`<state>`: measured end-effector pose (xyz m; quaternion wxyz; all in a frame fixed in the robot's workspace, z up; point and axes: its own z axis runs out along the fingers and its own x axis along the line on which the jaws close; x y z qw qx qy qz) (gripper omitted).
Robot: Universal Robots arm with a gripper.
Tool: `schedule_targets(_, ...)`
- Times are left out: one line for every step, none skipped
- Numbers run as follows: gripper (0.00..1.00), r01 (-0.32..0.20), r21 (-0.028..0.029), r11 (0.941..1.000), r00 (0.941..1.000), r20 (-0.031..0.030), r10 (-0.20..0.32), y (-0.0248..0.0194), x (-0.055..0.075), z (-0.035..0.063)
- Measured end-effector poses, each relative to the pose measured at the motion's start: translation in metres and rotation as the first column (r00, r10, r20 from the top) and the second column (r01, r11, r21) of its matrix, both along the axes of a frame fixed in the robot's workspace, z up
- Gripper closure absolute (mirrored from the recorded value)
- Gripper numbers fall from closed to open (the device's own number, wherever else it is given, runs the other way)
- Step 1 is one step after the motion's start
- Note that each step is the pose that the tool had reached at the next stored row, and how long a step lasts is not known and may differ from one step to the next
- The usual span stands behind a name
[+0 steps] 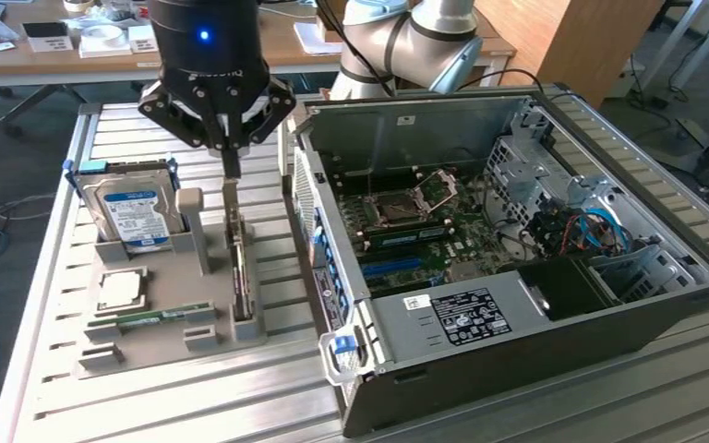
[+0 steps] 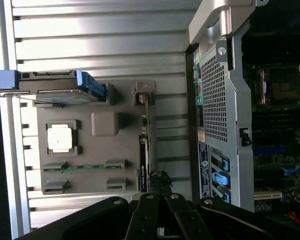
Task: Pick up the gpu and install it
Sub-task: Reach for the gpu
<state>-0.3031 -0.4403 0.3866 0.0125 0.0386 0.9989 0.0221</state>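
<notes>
Item: gpu [image 1: 243, 268], thin card standing edge-on in its slot along the right side of the grey holder tray [image 1: 170, 346], left of centre in the exterior view; not yet lifted. Item: end effector [image 1: 229, 175], fingers drawn together with nothing seen between them, hanging over the far end of that slot at upper centre-left; in the wrist view the same closed tips [image 2: 160, 177] sit just beside the card [image 2: 143, 155], and whether they touch it cannot be told. Progress, as judged: early stage, with pickup not done and installation not begun. The open computer case [image 1: 379, 138] on the exterior view's right shows its motherboard [image 1: 416, 231] and the blue expansion slots [image 1: 391, 269] with no card in them. Neighbours in the tray: hard drive [image 1: 133, 212] upright at the far left, processor [image 1: 121, 291] lying flat and green memory stick [image 1: 151, 318] standing on its long edge nearer the front, all apart from the card. Clearances: a raised post stands just beside the card's far end and the case's side wall rises close on its right, so room to the side is tight; straight up is open. The slatted metal surface [image 1: 145, 406] runs free in front of the tray.
</notes>
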Motion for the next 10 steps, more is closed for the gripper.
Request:
schedule_targets(0.89,0.000,0.0000,1.0000,1.0000,0.0000,0.000,-0.0004,0.000,0.0000)
schedule_targets(0.89,0.000,0.0000,1.0000,1.0000,0.0000,0.000,-0.0005,0.000,-0.0001)
schedule_targets(0.89,0.000,0.0001,1.0000,1.0000,0.0001,0.000,-0.0005,-0.001,-0.0001)
schedule_targets(0.89,0.000,0.0000,1.0000,1.0000,0.0001,0.000,-0.0006,-0.002,-0.0002)
schedule_targets(0.89,0.000,-0.0001,1.0000,1.0000,-0.0001,0.000,-0.0006,-0.003,-0.0003)
schedule_targets(0.89,0.000,-0.0001,1.0000,1.0000,0.0000,0.000,-0.0007,-0.005,-0.0005)
schedule_targets(0.89,0.000,0.0000,1.0000,1.0000,0.0000,0.000,-0.0007,-0.007,-0.0007)
schedule_targets(0.89,0.000,0.0000,1.0000,1.0000,0.0000,0.000,-0.0008,-0.009,-0.0009)
schedule_targets(0.89,0.000,0.0000,1.0000,1.0000,0.0001,0.000,-0.0008,-0.010,-0.0011)
schedule_targets(0.89,0.000,0.0000,1.0000,1.0000,0.0001,0.000,-0.0008,-0.012,-0.0013)
